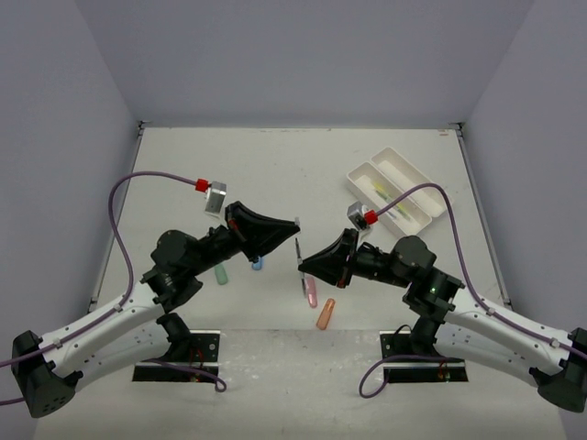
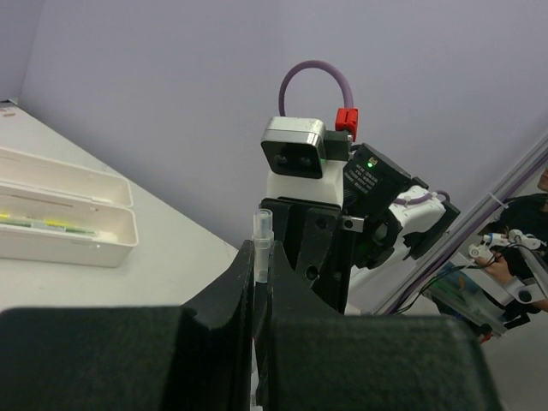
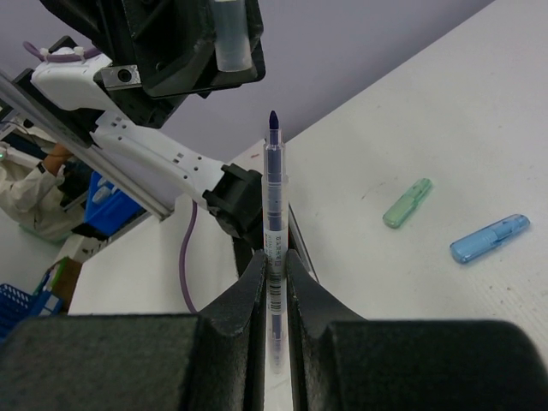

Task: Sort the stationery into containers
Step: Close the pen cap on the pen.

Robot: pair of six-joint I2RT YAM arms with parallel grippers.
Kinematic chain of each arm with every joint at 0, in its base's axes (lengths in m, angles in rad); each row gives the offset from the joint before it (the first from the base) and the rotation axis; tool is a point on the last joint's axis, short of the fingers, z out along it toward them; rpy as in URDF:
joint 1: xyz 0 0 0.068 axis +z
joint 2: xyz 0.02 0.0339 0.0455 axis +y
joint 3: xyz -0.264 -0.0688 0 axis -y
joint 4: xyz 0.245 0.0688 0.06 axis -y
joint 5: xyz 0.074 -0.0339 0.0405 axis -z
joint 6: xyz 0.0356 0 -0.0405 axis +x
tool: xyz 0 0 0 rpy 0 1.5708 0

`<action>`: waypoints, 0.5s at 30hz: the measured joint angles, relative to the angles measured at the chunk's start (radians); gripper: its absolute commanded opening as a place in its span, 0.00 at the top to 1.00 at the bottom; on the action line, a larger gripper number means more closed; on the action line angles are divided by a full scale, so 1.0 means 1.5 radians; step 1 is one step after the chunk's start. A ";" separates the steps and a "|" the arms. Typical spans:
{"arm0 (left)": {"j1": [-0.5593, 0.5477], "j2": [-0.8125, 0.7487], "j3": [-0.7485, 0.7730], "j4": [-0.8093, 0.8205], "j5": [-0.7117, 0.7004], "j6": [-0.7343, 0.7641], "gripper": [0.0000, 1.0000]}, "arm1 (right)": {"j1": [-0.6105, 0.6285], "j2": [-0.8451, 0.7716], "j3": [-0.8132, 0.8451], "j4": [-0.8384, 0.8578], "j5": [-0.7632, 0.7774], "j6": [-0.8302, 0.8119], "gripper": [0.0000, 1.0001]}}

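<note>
Table (image 1: 275,165): white, walled on three sides. The two arms meet tip to tip just 6 o'clock of its centre.

Left gripper (image 1: 292,225) (image 2: 261,276): pinched tight on a clear cap (image 2: 262,244), which stands upright out of the fingertips.

Right gripper (image 1: 304,263) (image 3: 274,267): clamped on a blue pen (image 3: 273,205). The tip is bare and points toward the left gripper without touching it.

Tray (image 1: 396,163): lies at 2 o'clock of the table, well apart from both grippers. Yellow-green pens (image 1: 383,192) lie in its compartments.

Loose pieces on the table:
- orange piece (image 1: 326,313), at 6 o'clock of the right gripper
- pink piece (image 1: 311,291), just beside the orange one and directly under the right fingertips
- green piece (image 1: 221,273) and blue piece (image 1: 258,264), under the left arm at 7 o'clock of its gripper, partly covered by it

View differences:
- Top view: the pen (image 1: 298,249) is only a thin dark line, and the clear cap only a small pale stub at the left gripper's tip.
- Right wrist view: the cap (image 3: 229,38) sits in the left fingers at 12 o'clock above the pen tip. The green piece (image 3: 408,203) and blue piece (image 3: 489,238) lie at 3 o'clock, fully in view. The left arm blocks the upper left.
- Left wrist view: the right arm's wrist fills the centre. The tray (image 2: 68,201) is at 9 o'clock.
</note>
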 measured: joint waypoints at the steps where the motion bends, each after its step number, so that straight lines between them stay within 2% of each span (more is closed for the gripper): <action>1: 0.000 0.001 0.000 -0.002 -0.003 0.000 1.00 | 0.001 -0.001 0.001 -0.003 0.004 -0.002 1.00; 15: 0.000 0.010 0.000 -0.019 -0.005 0.000 1.00 | 0.002 -0.023 0.006 -0.028 0.025 -0.014 1.00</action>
